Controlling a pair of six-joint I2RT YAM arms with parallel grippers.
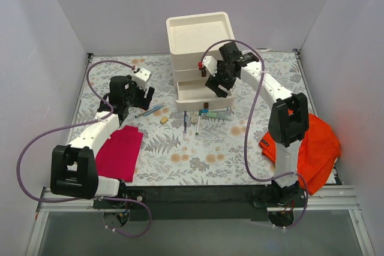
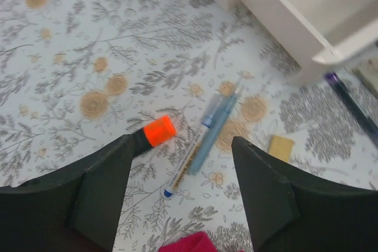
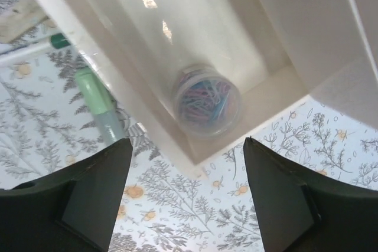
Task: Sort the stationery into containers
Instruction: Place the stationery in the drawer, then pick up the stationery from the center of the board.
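The cream stacked drawers [image 1: 198, 58] carry a shallow tray [image 1: 199, 31] on top; the bottom drawer [image 1: 195, 94] is pulled open. My right gripper [image 1: 219, 85] hovers over it, open and empty [image 3: 186, 199]. In that drawer [image 3: 71, 22] lies a clear tub of paper clips [image 3: 207, 101]. My left gripper [image 1: 127, 105] is open and empty [image 2: 182, 141] above an orange-capped marker [image 2: 159, 131], a white pen [image 2: 189, 160] and a blue pen [image 2: 215, 128]. A tan block [image 2: 280, 147] lies to their right. A dark pen [image 1: 185, 123], a white pen [image 1: 197, 123] and a teal marker [image 1: 215, 112] lie before the drawer.
A magenta cloth [image 1: 120, 151] lies at the front left beside my left arm. An orange cloth [image 1: 312, 145] lies at the right behind my right arm. A green marker [image 3: 97, 101] rests against the drawer's front. White walls close in the floral mat.
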